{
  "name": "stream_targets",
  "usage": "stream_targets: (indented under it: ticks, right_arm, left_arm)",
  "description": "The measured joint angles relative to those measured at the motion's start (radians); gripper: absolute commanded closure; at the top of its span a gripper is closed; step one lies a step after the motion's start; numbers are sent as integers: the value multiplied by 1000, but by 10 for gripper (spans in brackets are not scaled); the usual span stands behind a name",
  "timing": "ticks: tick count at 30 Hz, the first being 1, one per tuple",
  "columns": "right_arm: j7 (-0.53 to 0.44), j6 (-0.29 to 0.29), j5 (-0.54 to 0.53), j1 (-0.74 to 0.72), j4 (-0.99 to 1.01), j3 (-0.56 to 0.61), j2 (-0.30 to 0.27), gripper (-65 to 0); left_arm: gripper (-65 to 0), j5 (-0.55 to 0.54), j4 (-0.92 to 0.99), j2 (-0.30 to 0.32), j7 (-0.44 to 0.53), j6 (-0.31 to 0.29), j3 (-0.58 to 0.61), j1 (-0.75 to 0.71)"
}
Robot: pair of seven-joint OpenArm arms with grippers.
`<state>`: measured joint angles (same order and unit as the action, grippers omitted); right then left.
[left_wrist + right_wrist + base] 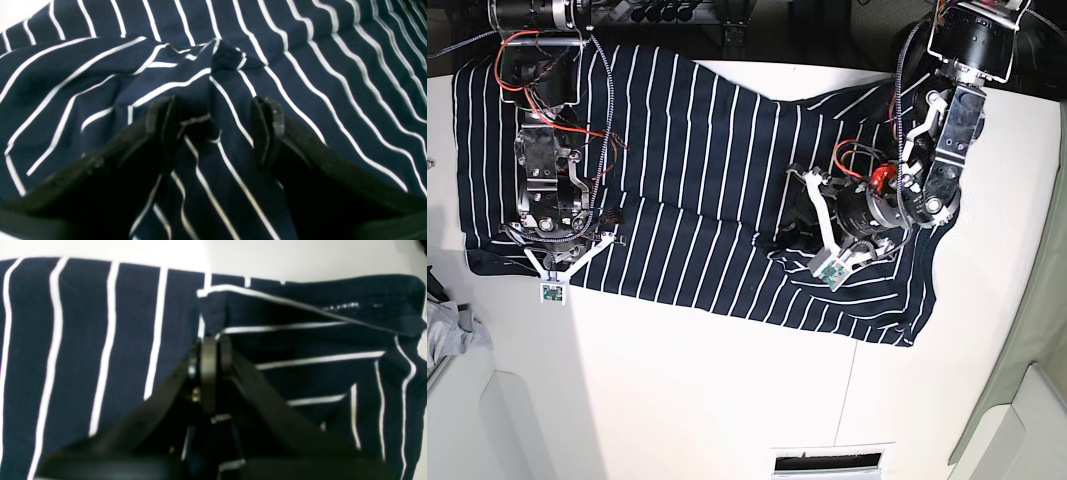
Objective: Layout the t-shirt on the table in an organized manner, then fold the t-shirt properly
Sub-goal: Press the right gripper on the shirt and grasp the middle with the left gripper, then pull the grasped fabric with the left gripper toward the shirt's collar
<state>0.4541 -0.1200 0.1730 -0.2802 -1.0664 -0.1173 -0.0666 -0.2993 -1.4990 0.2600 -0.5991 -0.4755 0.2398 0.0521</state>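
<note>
The dark navy t-shirt (697, 190) with thin white stripes lies spread across the far half of the white table (727, 380). In the left wrist view my left gripper (215, 130) is open, its two black fingers (267, 130) straddling a raised wrinkle of the t-shirt (333, 83). In the base view this left gripper (795, 215) sits over bunched fabric right of the shirt's middle. My right gripper (211, 346) is shut, its tips pinching a folded-over flap of the t-shirt (100, 340) near the hem. In the base view the right gripper (554, 250) is at the shirt's near left corner.
A small grey cloth (447, 330) lies at the left border of the base view. A dark slot (827, 462) sits at the table's near edge. White table (300, 256) shows just beyond the shirt's hem in the right wrist view.
</note>
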Motion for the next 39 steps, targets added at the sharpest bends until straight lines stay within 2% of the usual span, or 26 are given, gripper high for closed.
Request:
stream_targets:
  ticks: [4,5,6,8,10,15,21,24,25,26,28,29,30,31,33,35,37,39]
  right_arm:
    - [1,0,0,0,0,0,0,0]
    - [1,0,0,0,0,0,0,0]
    - [3,5,0,0,0,0,0,0]
    - [3,64,36,0,0,0,-3,0]
    - [3,94,61,0,0,0,-3,0]
    - [18,103,33,-2,-30,2,-21,0]
    - [20,101,-37,-31,-125,0,-114,0]
    - [23,101,-40,-85,-121,0,-139,0]
    - [23,102,-39,-109,-116,0,-142,0]
    - [21,103,-44,-138,-106,0,-144,0]
    - [17,103,-42,-192,-75,-1,-144,-214]
    - [10,103,-42,-213,-58,-3,-144,-320]
    - [9,95,-42,-226,-42,-3,-144,-399]
    - [11,71,-43,-230,-32,-3,-144,-444]
    - [40,48,-41,-218,-21,-5,-144,-447]
    - [106,41,-39,-199,-18,-5,-141,-447]
    - [125,22,-43,-180,-16,-5,-135,-447]
    - [126,-1,-45,-161,-16,-5,-132,-447]
  left_arm:
    - [-345,54,79,-16,18,-2,0,47]
    - [-298,79,97,-16,16,0,0,57]
    - [-213,101,111,-13,16,0,-1,63]
    - [-6,124,120,-2,13,9,-1,74]
    - [0,124,120,14,12,19,-1,90]
    - [0,120,119,65,56,15,3,207]
    - [0,99,122,84,81,18,8,380]
    - [0,105,173,84,158,-11,69,442]
    - [-49,107,204,84,204,-21,105,466]
    - [-147,118,244,84,265,-23,147,493]
    - [-356,171,345,75,416,2,234,544]
    - [-420,198,400,64,456,47,270,566]
    - [-441,230,453,49,462,99,299,586]
    - [-441,245,502,33,459,142,320,602]
    - [-440,261,577,6,426,179,345,627]
    - [-439,261,602,-11,330,192,350,631]
    - [-436,256,601,-7,259,203,350,621]
    - [-407,246,586,14,204,202,350,601]
